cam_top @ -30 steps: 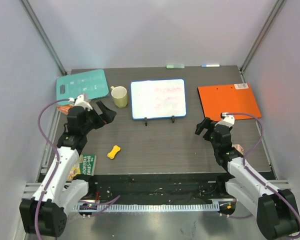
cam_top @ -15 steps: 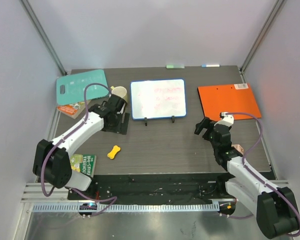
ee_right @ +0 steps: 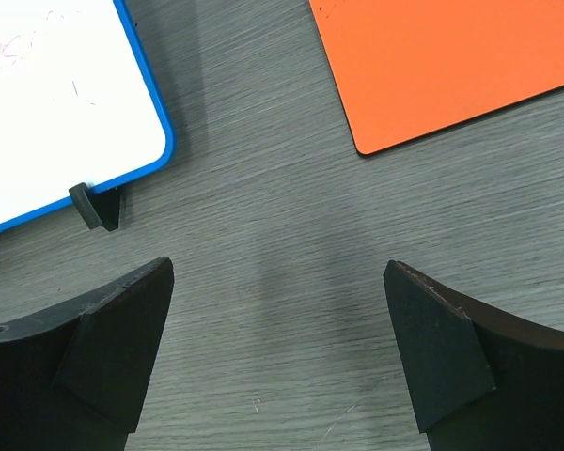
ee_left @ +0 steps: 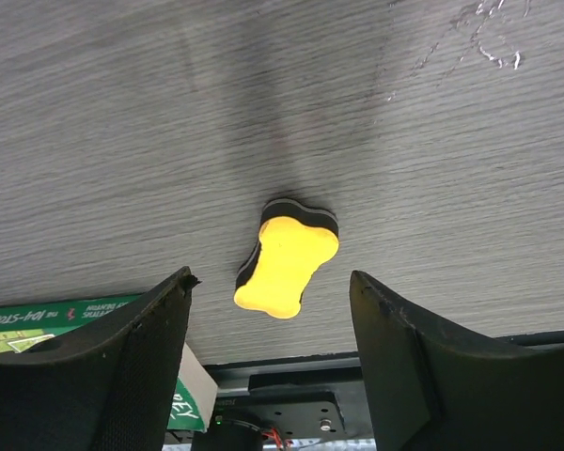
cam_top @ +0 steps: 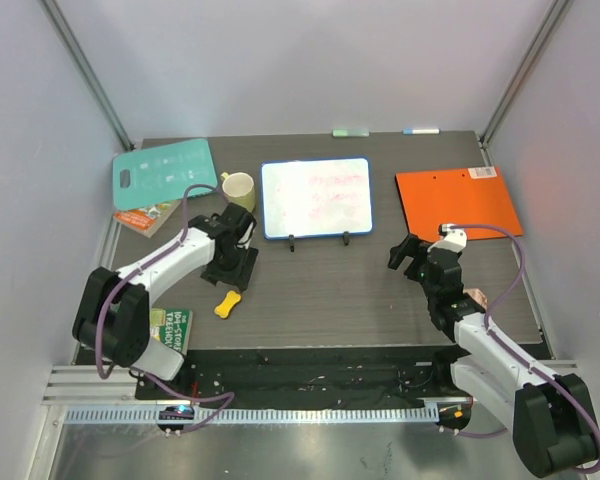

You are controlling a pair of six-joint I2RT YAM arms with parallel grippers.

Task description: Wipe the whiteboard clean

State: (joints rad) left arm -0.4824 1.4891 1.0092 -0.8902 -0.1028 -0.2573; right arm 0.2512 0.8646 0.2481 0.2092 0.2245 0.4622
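Note:
The whiteboard (cam_top: 316, 198) with a blue frame and faint red writing stands on two black feet at the back middle; its corner also shows in the right wrist view (ee_right: 66, 94). A yellow bone-shaped eraser (cam_top: 228, 303) with a black underside lies on the table, and shows in the left wrist view (ee_left: 287, 258). My left gripper (cam_top: 230, 272) is open, just behind and above the eraser, not touching it. My right gripper (cam_top: 405, 256) is open and empty, in front of and to the right of the board.
A yellow mug (cam_top: 239, 191) stands left of the board. A teal cutting board (cam_top: 165, 172) lies at the back left, an orange folder (cam_top: 457, 201) at the right. A green book (cam_top: 173, 328) lies at the front left edge.
My left arm has swung from the mug's side down toward the front, so the gripper is now over the eraser. The right arm has hardly moved.

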